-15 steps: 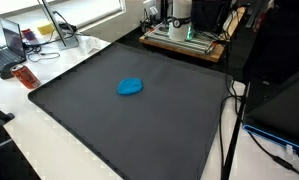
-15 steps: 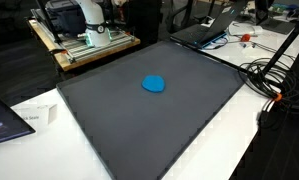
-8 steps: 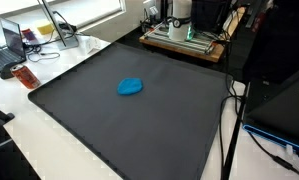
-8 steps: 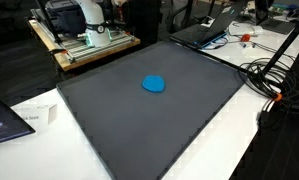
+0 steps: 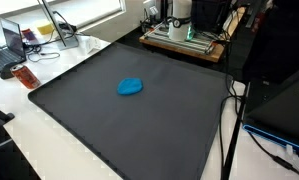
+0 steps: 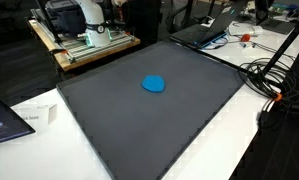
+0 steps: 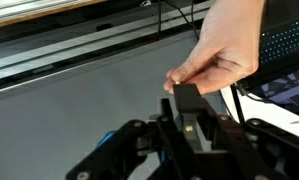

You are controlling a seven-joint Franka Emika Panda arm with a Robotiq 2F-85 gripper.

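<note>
Looking over a white bench (image 5: 34,135) carrying a dark mat (image 5: 139,130), with a blue lump (image 5: 130,87) lying alone near the mat's middle in both exterior views. In the wrist view, apparently taking a small black block (image 7: 186,97), held above the mat by a person's fingers (image 7: 224,65), with the hand (image 7: 187,120) flanking it narrowly; pinching or not, impossible to tell. Next, probably needing a firm, centred grip before the person's letting go
</note>
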